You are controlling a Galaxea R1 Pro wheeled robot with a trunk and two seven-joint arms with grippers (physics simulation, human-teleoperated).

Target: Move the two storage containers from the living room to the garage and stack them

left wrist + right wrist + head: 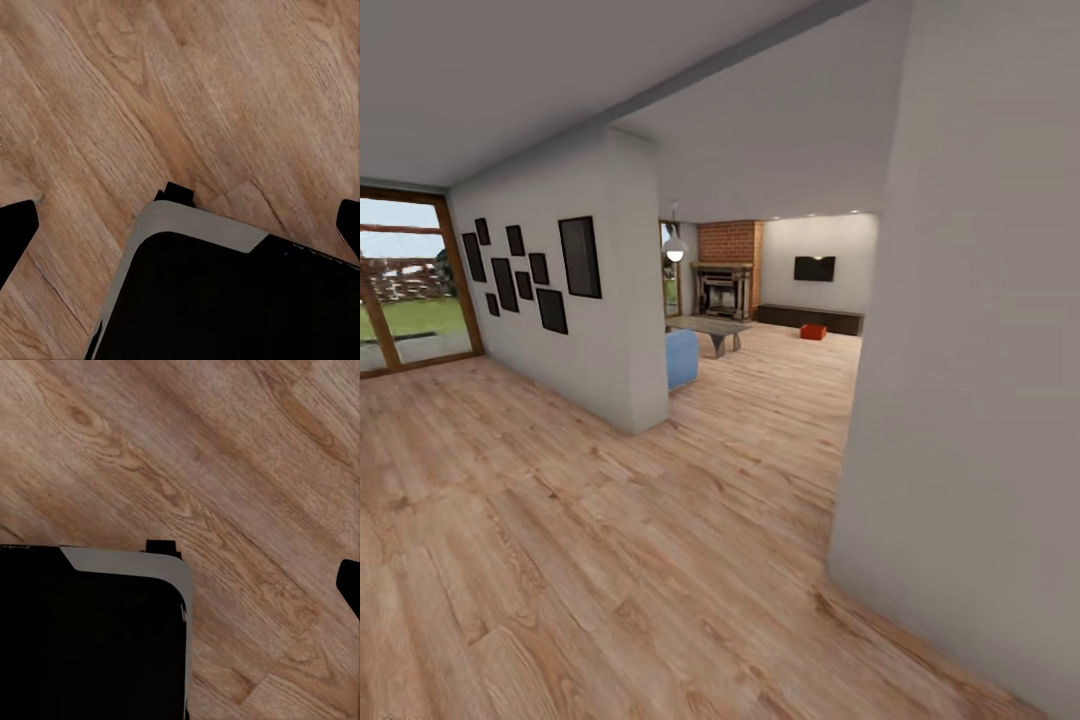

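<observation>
The robot is on its way to the living room, seen ahead through a wide opening between a white wall with black frames and a nearer wall at the view's right. One orange-red container sits on the wood floor far ahead, just before the long dark bench under the black TV, with the brick fireplace to its left; it is too small to say whether it is one bin or two stacked or side by side. A low table and a blue seat stand nearer, off the direct line. Both wrist views look down on planks and the robot's dark base; dark finger tips sit at the frame edges, so whether either set of jaws is released or clenched I cannot tell. The step in hand looks like the approach, nothing picked up yet. Next, drive straight through the opening, clear of the right wall's corner, and stop just short of the container.
</observation>
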